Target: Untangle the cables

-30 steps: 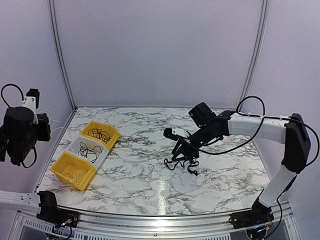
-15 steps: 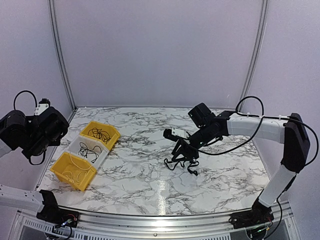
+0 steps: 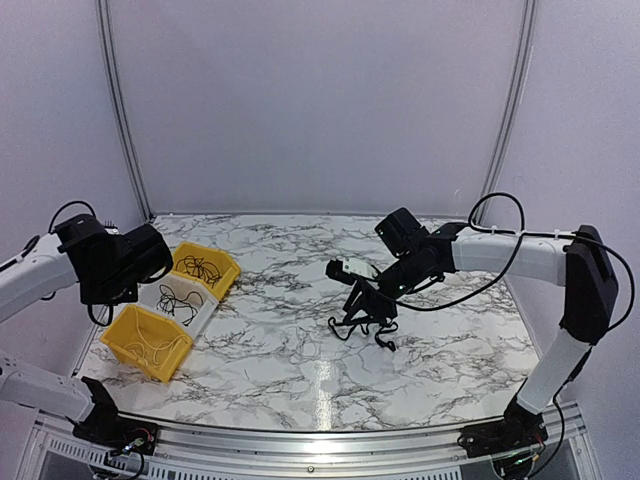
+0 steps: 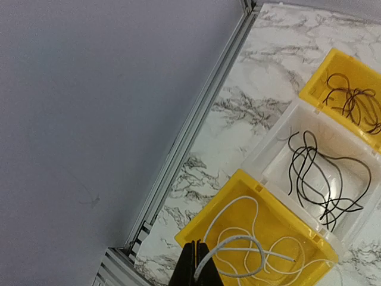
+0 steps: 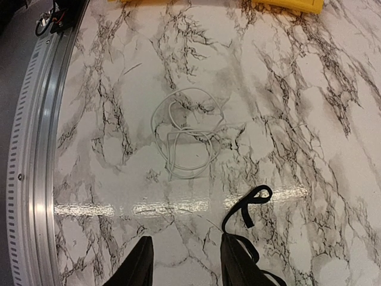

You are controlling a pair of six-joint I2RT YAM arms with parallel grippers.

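Separation step: right gripper (image 5: 187, 238), jaws spread, hovers above the knotted black cables (image 3: 360, 327) at 3 o'clock of the yellow bin (image 3: 172, 358), over which the left gripper (image 4: 193, 265) hangs pressed together; next likely requires releasing the left gripper's white cable.

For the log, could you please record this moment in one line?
left gripper shut near yellow bin | right gripper open beside black cables

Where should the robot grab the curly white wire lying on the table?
Best to pinch the white wire where its loops cross, coming straight down from above. It lies flat on the marble table, so nothing sticks up to catch from the side.
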